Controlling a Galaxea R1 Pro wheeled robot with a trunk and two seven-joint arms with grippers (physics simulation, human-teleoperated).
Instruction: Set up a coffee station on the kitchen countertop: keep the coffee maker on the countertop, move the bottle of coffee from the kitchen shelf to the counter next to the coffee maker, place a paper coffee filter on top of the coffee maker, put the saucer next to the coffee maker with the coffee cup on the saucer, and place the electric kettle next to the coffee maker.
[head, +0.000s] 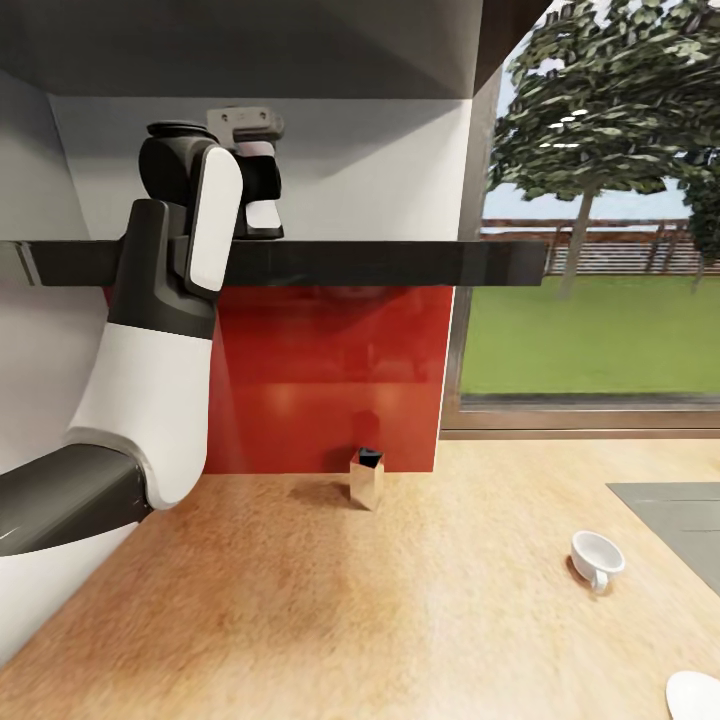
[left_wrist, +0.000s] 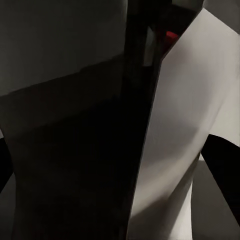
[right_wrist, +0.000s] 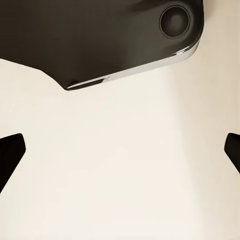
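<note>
Cup (head: 597, 558) stands upright on the worktop (head: 300, 600) — well below and right of the left claw (head: 262, 205), raised at the shelf (head: 350, 262); its spread cannot be told.

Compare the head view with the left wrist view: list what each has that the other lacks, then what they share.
Head view alone: the wooden countertop, a white coffee cup standing upright, a small metallic container by the red backsplash, and the window with a tree. Left wrist view alone: a close look along dim grey and white walls. Shared: the dark shelf and a bit of red.
</note>
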